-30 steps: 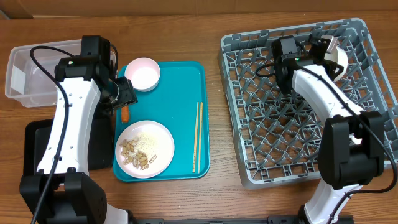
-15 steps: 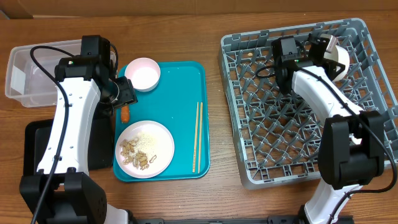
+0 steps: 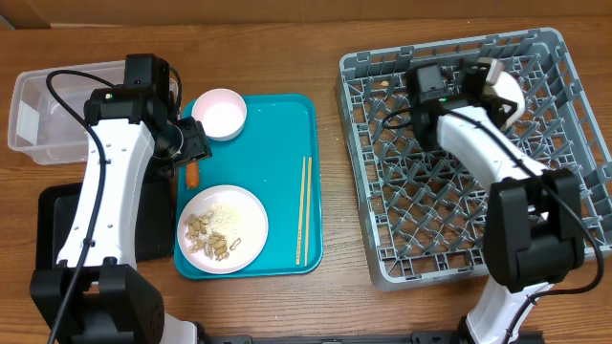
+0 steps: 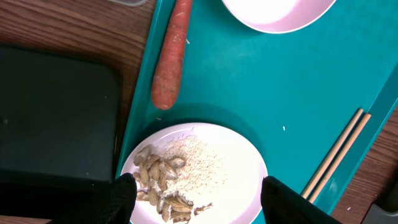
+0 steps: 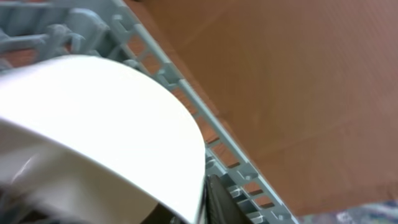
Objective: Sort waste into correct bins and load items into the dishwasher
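Note:
My left gripper (image 3: 187, 143) is open and empty over the left edge of the teal serving tray (image 3: 287, 124). In the left wrist view its fingers (image 4: 121, 199) straddle the flat plate (image 4: 239, 165) of beige food scraps (image 4: 163, 180). The orange carrot (image 3: 192, 175) lies just beyond, also in the left wrist view (image 4: 171, 59). A pale pink bowl (image 3: 221, 113) and the chopsticks (image 3: 303, 210) are on the tray. My right gripper (image 3: 492, 78) is opening at the rim of a white bowl (image 5: 93, 118), tilted in the far right corner of the grey dish rack (image 3: 459, 191). Wrapper, paper ball and cup are out of view.
The clear tub (image 3: 43, 115) stands at the far left. The black tray (image 3: 57, 229) lies in front of it, beside the teal tray, and shows in the left wrist view (image 4: 56, 118). The rack's far edge (image 5: 186, 102) borders bare wooden table.
My right wrist has shifted a little left and turned, carrying the white bowl with it. The left arm has not moved.

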Robot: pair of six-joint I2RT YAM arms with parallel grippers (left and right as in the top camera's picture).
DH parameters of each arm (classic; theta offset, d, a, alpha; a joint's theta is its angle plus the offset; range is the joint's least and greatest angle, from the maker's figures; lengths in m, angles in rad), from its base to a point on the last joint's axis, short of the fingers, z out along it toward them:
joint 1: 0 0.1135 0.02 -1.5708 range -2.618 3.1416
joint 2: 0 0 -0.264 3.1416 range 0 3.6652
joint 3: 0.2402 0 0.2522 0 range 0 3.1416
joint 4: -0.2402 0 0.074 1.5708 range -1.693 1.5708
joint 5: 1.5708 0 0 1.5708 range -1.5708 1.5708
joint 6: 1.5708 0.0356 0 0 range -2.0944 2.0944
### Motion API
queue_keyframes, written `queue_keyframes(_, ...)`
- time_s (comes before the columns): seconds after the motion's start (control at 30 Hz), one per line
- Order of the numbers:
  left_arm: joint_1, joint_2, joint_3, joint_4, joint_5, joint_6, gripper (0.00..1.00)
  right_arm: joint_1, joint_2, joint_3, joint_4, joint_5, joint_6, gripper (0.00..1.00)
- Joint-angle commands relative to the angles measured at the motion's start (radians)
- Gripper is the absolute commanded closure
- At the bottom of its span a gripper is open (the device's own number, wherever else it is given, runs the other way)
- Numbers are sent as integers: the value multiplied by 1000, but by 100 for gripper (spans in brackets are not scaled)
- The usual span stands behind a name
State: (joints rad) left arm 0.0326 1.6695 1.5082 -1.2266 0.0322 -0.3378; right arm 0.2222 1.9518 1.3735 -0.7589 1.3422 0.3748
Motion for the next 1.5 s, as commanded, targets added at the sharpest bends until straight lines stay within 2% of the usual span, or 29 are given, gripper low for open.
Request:
queue_keyframes(0.0, 0, -15, 15, 3, -6, 2, 34, 50, 3, -12, -1, -35, 2, 57)
queue_keyframes(0.13, 0, -15, 15, 3, -6, 1, 34, 91, 0, -11, -45, -47, 2, 17)
queue_keyframes(0.17, 0, -15, 15, 3, -6, 2, 33, 100, -4, -11, -63, -47, 3, 11)
queue_keyframes(0.23, 0, -15, 15, 2, -6, 1, 33, 110, -18, -10, -89, -49, 22, 4)
queue_keyframes(0.33, -1, -15, 15, 2, -6, 2, 32, 114, -95, -8, -130, -213, 25, 4)
queue_keyframes(0.53, -1, -15, 15, 8, -6, 2, 31, 114, -279, 34, -170, -702, 15, 4)
queue_keyframes(0.6, -1, -15, 15, 8, -16, 2, 30, 120, -341, 45, -152, -927, -49, 5)
queue_keyframes(0.67, -1, -15, 15, 8, -22, 6, 30, 130, -396, 47, -95, -1255, -191, 10)
queue_keyframes(0.8, -5, -15, 15, 51, 21, 5, 30, 158, -422, 47, -66, -1552, -206, 9)
queue_keyframes(1.1, -130, 50, 12, 323, 24, 106, 32, 184, -418, 47, -159, -1587, -180, 7)
queue_keyframes(1.37, -203, 274, 12, 442, -117, 106, 35, 182, -418, 47, -253, -1553, -180, 10)
queue_keyframes(1.47, -203, 326, 12, 473, -121, 106, 36, 182, -418, 47, -263, -1553, -180, 10)
